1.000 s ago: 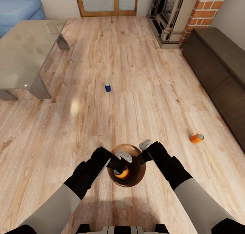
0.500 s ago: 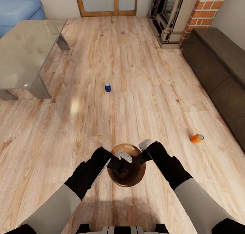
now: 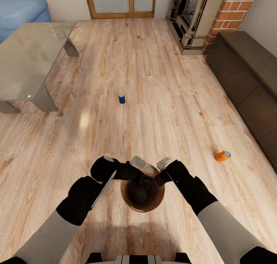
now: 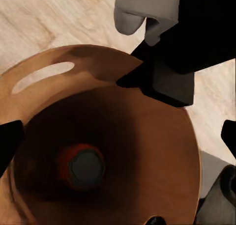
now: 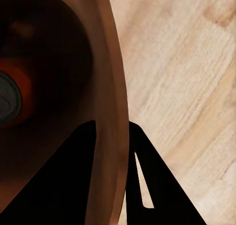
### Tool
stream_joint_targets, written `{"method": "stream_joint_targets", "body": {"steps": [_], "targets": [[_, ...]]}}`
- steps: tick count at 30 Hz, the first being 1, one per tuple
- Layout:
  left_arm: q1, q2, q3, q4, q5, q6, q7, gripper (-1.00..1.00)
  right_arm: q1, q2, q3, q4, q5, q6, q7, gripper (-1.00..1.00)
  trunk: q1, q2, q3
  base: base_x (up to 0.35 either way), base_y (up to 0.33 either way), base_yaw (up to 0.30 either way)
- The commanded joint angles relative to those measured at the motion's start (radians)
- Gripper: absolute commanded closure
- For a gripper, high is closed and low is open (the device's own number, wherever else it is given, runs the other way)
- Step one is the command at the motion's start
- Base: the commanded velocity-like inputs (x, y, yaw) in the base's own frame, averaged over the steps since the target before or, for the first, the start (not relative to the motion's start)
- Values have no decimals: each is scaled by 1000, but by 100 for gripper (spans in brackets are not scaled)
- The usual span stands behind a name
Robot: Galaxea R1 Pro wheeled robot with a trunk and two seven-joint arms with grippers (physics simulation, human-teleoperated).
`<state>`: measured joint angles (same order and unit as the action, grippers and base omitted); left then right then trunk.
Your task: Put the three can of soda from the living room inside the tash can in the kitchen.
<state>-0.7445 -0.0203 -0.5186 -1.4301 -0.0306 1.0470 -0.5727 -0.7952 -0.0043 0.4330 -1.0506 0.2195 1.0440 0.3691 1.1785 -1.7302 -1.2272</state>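
The trash can (image 3: 151,205) is held above the wood floor between my arms, its coppery inside facing up. One orange soda can (image 4: 81,166) stands on its bottom, also seen in the right wrist view as an orange can (image 5: 11,99). My right gripper (image 3: 163,165) is shut on the bin's rim (image 5: 110,131), one finger on each side of the wall. My left gripper (image 3: 141,166) hangs open over the bin's far rim, holding nothing. The dark blue can (image 3: 121,98) stands upright mid-floor. A second orange can (image 3: 222,156) stands upright at the right.
A glass coffee table (image 3: 27,60) stands at the left with the blue sofa (image 3: 23,8) behind it. A long dark cabinet (image 3: 250,83) lines the right wall beside the brick fireplace (image 3: 231,10). Glass doors (image 3: 122,2) are at the far end.
My left gripper let go of the orange can, which dropped to the bin's bottom. The left arm then drew back up and to the left. The right arm stayed still.
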Motion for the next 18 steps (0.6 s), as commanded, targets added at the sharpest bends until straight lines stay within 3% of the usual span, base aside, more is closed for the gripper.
{"method": "stream_joint_targets", "body": {"steps": [1,4,5,7,8,9,11,13,15,18], "targets": [[1,31,3,-40,1,0,-39,-100,0,-3,-1,0,-23,3,5,100,0,0,0,0,0,0],[2,73,25,-80,2,0,-98,-100,-1,-5,-3,0,-23,3,5,100,0,0,0,0,0,0],[2,98,66,-101,3,0,-138,-100,-1,-7,-4,1,-23,3,5,100,0,0,0,0,0,0],[2,123,122,-117,3,0,-179,-100,-1,-8,-4,1,-23,3,5,100,0,0,0,0,0,0],[3,149,185,-127,4,0,-222,-100,-1,-9,-5,1,-23,3,5,100,0,0,0,0,0,0],[4,202,283,-135,3,0,-285,-100,-1,-11,-7,1,-23,3,5,100,0,0,0,0,0,0],[7,278,435,-140,4,0,-344,-100,-1,-27,-8,1,-25,3,8,100,0,0,0,0,0,0],[9,303,523,-138,4,0,-363,-100,-1,-37,-10,1,-25,3,10,100,0,0,0,0,0,0],[39,328,674,-129,2,-69,-383,-100,-1,-53,-45,0,-26,3,15,100,0,0,0,0,0,0],[104,333,746,-122,-5,-147,-386,-100,-1,-76,-101,-5,-25,3,17,100,0,0,0,0,0,0]]}}
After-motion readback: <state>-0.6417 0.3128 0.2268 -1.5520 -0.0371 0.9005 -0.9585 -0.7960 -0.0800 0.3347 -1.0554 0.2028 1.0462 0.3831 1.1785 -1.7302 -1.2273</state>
